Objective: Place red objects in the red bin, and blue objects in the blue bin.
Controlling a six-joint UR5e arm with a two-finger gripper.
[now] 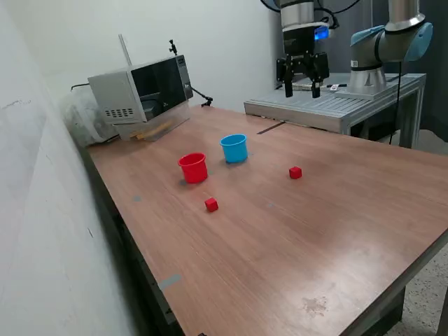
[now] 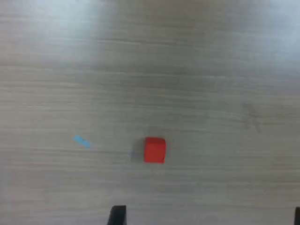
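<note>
A red cup (image 1: 193, 168) and a light-blue cup (image 1: 234, 148) stand upright side by side on the wooden table (image 1: 336, 231). One small red cube (image 1: 295, 172) lies to the exterior view's right of the cups. A second red cube (image 1: 211, 204) lies in front of the red cup. My gripper (image 1: 301, 87) hangs high above the far part of the table, open and empty. In the wrist view a red cube (image 2: 154, 150) lies on the wood far below my gripper (image 2: 206, 218); I cannot tell which cube it is. No blue cubes are in view.
A microwave (image 1: 143, 91) stands at the table's far left corner, beside a white wall. A grey metal platform (image 1: 336, 105) with the arm's base (image 1: 385, 49) stands behind the table at the far right. A small blue speck (image 2: 82, 141) marks the wood.
</note>
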